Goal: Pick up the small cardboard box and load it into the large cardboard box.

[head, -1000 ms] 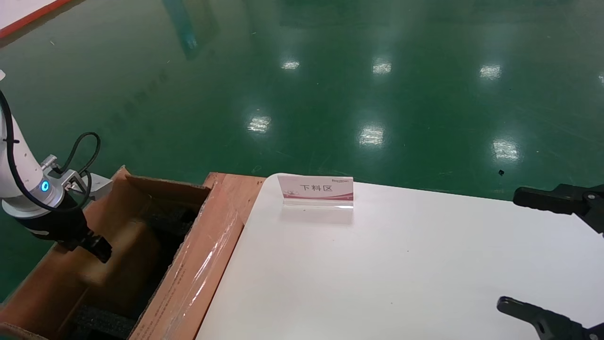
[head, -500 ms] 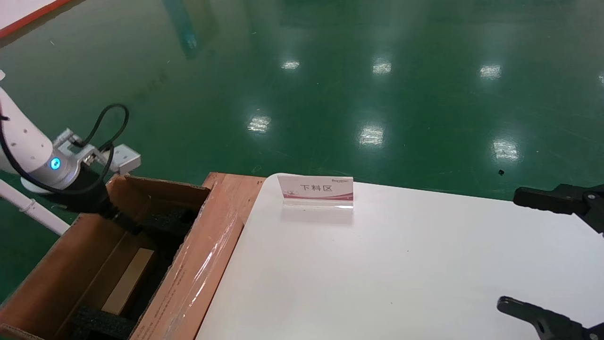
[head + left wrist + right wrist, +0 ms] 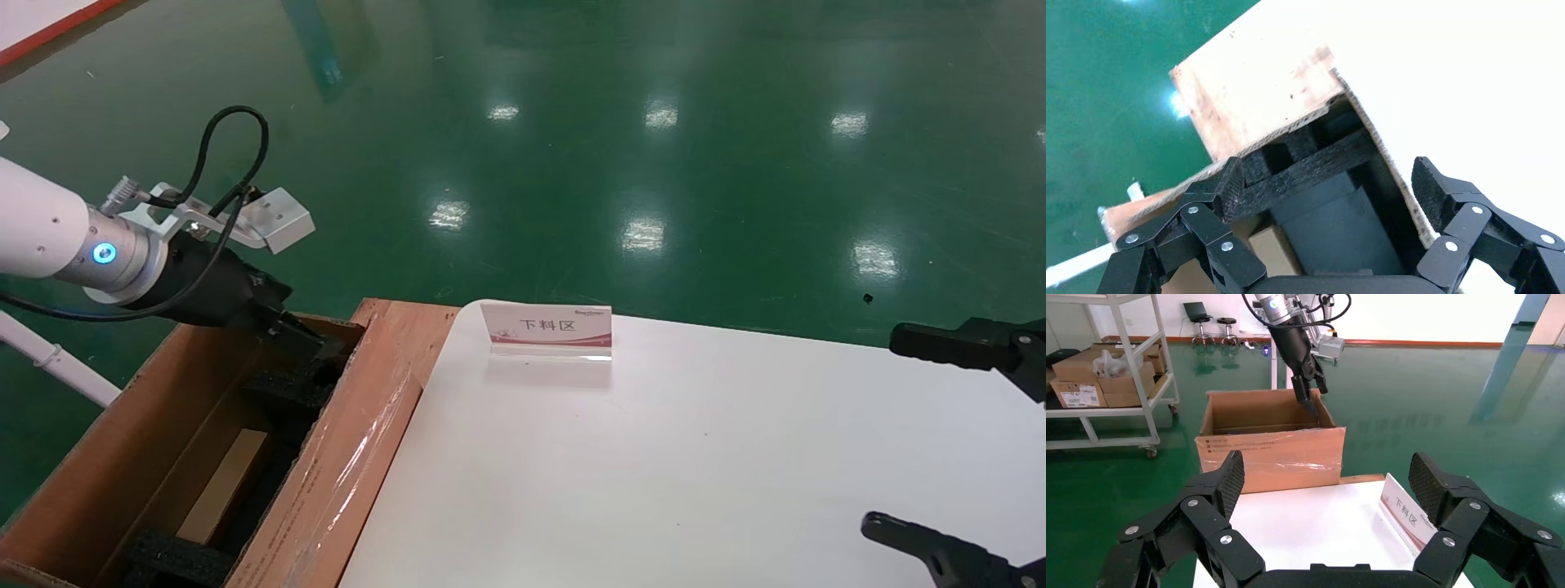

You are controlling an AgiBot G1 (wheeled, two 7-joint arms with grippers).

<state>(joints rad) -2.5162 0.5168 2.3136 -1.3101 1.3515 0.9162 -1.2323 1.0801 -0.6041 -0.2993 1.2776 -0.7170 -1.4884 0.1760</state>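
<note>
Left gripper (image 3: 306, 343) at cardboard box

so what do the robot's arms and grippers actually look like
The left arm has a white tubular shell ending in a silver wrist ring with a glowing blue light, a looping black cable and a small grey bracket-mounted camera block. Its left gripper is matte black, with linked fingers joined by silver rivets and textured pads. The right gripper has the same black riveted build.
</note>
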